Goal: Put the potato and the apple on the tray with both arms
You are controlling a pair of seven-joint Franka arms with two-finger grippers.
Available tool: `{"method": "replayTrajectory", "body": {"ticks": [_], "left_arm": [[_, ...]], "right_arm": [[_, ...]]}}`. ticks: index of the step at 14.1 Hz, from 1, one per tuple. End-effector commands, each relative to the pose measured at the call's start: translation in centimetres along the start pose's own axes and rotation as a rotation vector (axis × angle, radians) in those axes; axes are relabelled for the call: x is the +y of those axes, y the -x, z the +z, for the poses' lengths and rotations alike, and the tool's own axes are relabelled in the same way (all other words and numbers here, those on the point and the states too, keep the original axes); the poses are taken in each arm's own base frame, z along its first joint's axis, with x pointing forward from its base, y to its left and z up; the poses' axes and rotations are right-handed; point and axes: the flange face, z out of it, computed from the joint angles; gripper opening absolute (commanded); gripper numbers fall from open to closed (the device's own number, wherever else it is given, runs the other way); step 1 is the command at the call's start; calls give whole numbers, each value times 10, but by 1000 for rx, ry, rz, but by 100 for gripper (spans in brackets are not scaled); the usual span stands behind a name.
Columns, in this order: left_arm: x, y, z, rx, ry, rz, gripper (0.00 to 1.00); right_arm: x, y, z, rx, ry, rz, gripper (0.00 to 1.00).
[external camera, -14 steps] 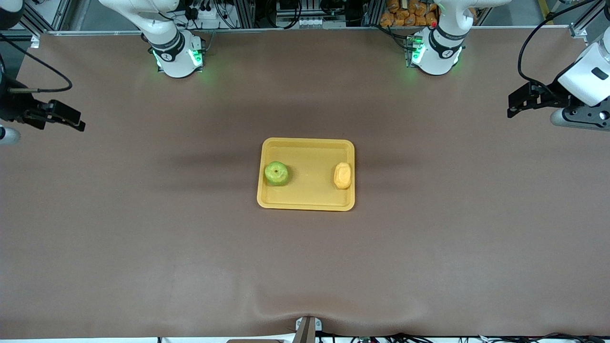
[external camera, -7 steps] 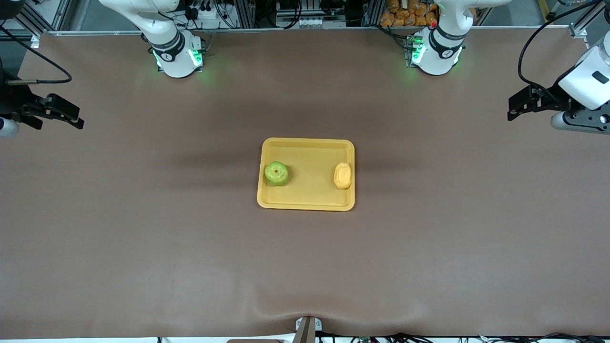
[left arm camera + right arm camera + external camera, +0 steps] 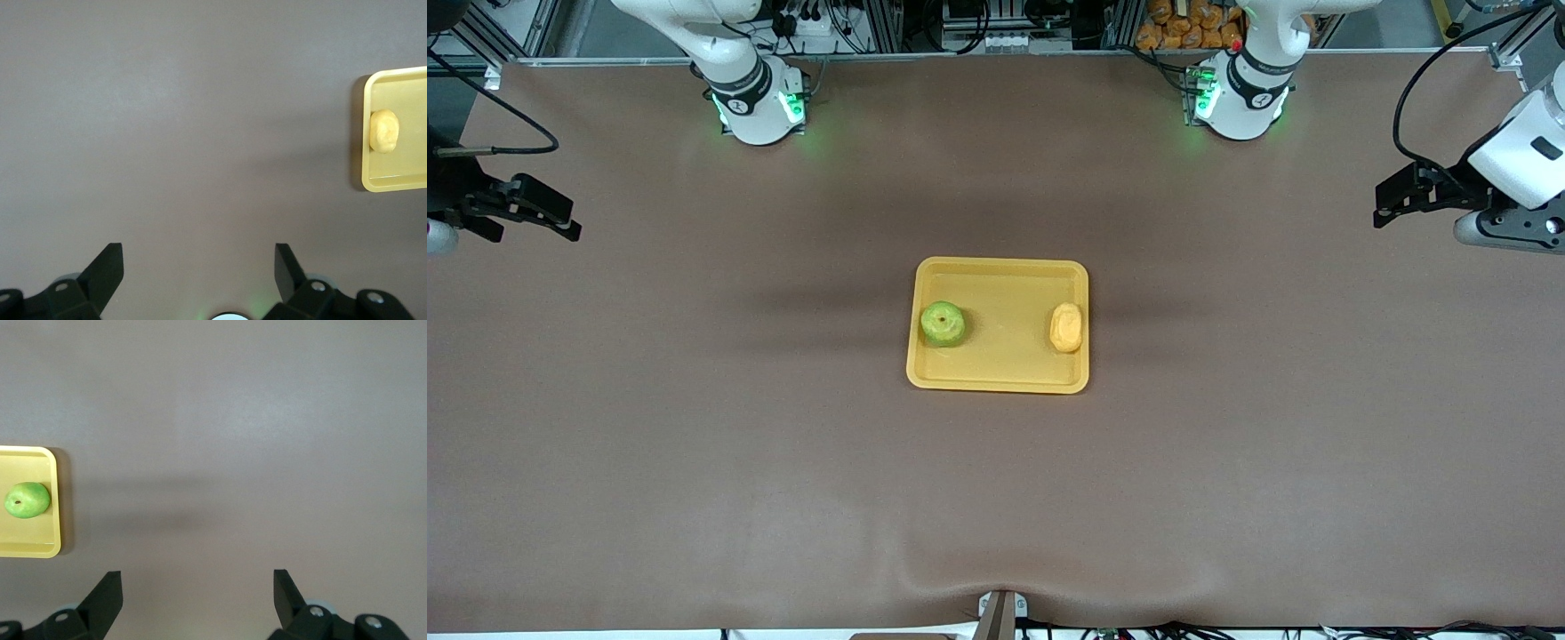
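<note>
I see the apple [image 3: 943,324] and potato [image 3: 1065,327] resting in the tray [image 3: 1000,378], well apart from both arms. Left gripper [image 3: 1387,197] and right gripper [image 3: 560,220] hang spread and empty over their own table ends, so I judge 0 moves remain.

A brown mat [image 3: 694,427] covers the table, with aluminium framing [image 3: 889,22] and cables [image 3: 845,18] along its farther edge.
</note>
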Motion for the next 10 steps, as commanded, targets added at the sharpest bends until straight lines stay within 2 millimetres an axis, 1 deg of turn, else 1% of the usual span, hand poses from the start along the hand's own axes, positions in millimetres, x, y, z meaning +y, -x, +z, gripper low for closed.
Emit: {"method": "replayTrajectory", "body": {"ticks": [1,6,10], "left_arm": [[-2,-3,-4,7,0,0,100],[-2,-3,-3,4,0,-2,100],[-2,-3,-2,2,0,-5,100]], "right_arm": [[2,-1,-4,7,-7,-7,100],[-3,-2,-4,17,-6,-18,100],[-2,-2,-4,15,-6,-16,100]]}}
